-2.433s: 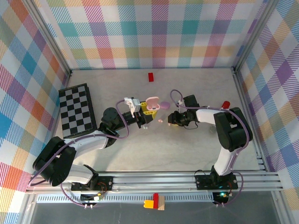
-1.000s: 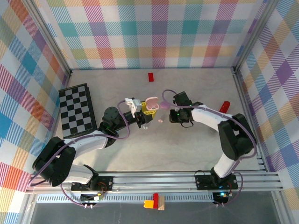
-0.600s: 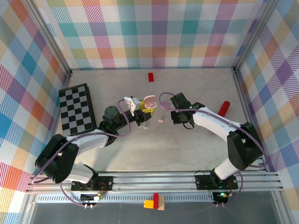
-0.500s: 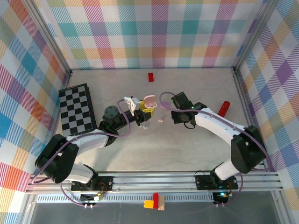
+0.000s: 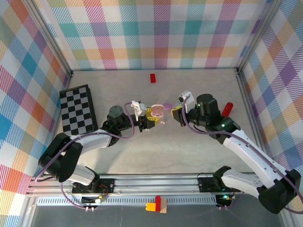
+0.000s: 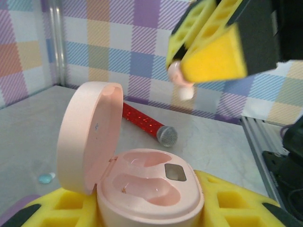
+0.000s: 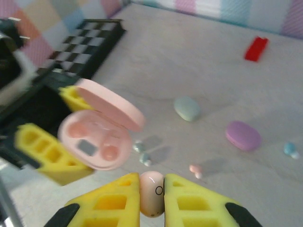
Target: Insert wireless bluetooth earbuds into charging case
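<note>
The pink charging case [image 6: 147, 184] sits lid-open between the yellow fingers of my left gripper [image 6: 147, 210], which is shut on it; both of its wells are bare. The same charging case [image 5: 156, 112] is in the top view, at table centre in my left gripper [image 5: 151, 117]. My right gripper [image 7: 151, 189] is shut on a pink earbud [image 7: 151, 195] and hovers above and right of the charging case [image 7: 97, 139]. In the left wrist view that pink earbud [image 6: 181, 80] hangs from the right gripper's fingers [image 6: 213, 47] over the case. My right gripper [image 5: 177, 113] faces the case.
On the table lie a mint case [image 7: 187, 109], a lilac case [image 7: 243, 135], mint earbuds [image 7: 142, 153], another pink earbud [image 7: 195, 170] and a light blue earbud [image 7: 289, 149]. A red block [image 5: 153, 78] is at the back, a chessboard [image 5: 78, 111] on the left, a red toy microphone [image 5: 227, 109] on the right.
My right arm has lifted off the table and swung right, jaws shut on the pink earbud. My left gripper has lowered the open case a little.
</note>
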